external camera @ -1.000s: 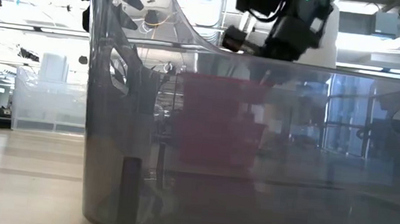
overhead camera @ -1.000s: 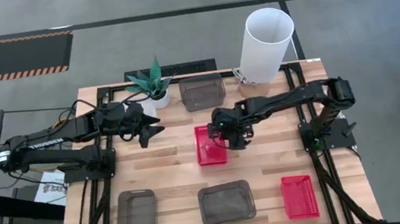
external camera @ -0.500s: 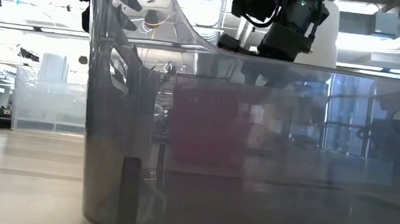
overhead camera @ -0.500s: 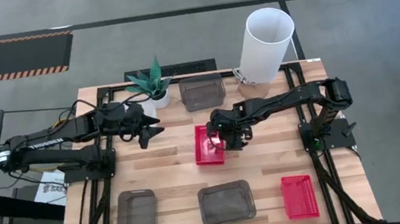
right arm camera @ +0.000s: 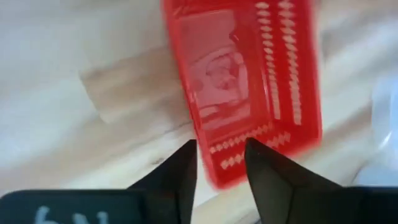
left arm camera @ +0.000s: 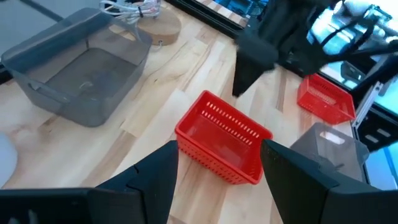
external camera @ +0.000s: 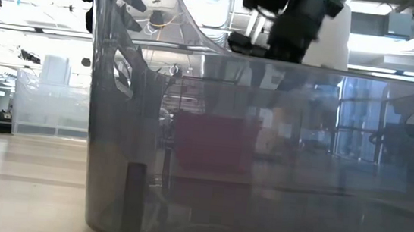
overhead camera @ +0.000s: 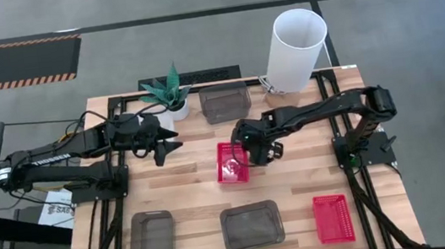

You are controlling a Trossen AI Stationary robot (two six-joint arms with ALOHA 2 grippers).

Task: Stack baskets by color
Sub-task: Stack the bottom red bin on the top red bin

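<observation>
No stack shows yet: one red basket [overhead camera: 231, 162] sits at the tabletop's [overhead camera: 187, 184] centre, the other red basket [overhead camera: 333, 217] at five o'clock, and three grey baskets [overhead camera: 225, 101] lie separately. The right gripper [overhead camera: 249, 157], fingers apart, hovers at the centre basket's three o'clock rim. The left gripper [overhead camera: 169, 145] waits open at ten o'clock.

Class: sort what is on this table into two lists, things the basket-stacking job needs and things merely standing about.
Job: red baskets; grey baskets.
Standing about: white cylinder; potted plant.
</observation>
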